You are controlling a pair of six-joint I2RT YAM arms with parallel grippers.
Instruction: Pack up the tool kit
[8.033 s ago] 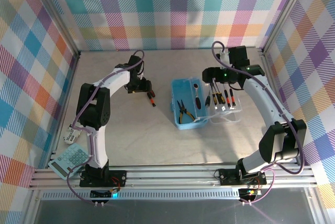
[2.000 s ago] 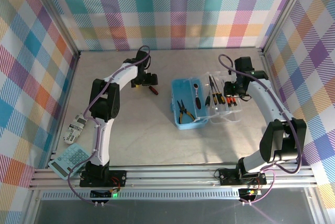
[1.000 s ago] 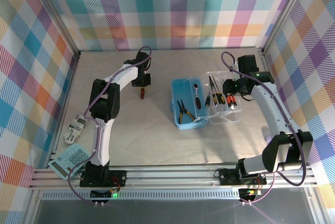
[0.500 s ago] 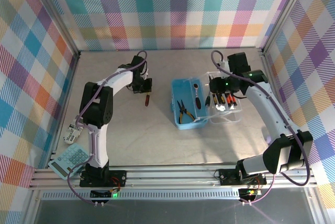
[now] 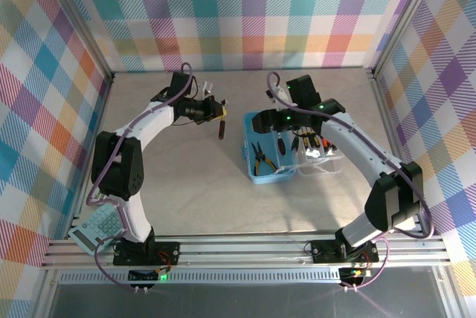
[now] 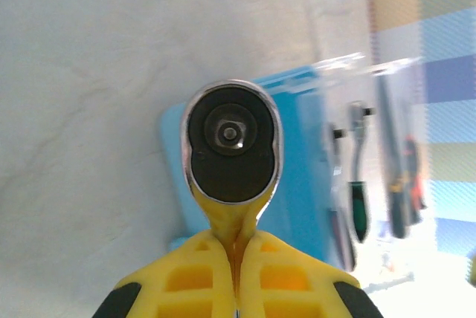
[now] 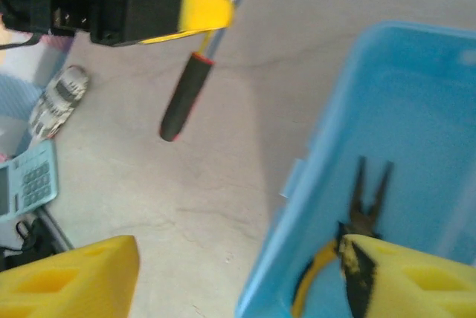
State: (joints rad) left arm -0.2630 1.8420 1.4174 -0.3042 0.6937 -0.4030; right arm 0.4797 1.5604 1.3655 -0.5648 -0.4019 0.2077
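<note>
Our left hand (image 5: 214,110) is clamped tight on the chrome shaft of the ratchet (image 5: 222,129), just below the head. It holds the tool above the tabletop (image 5: 193,199), just left of the light-blue case (image 5: 250,160), with the black handle hanging down. Our right hand (image 7: 234,258) hovers over the case, fingers wide apart, holding nothing. We judge the ratchet stiff, head-heavy and slick on its chrome. The dark handle looks the surer place to grip. We can read no brand or writing.
</note>
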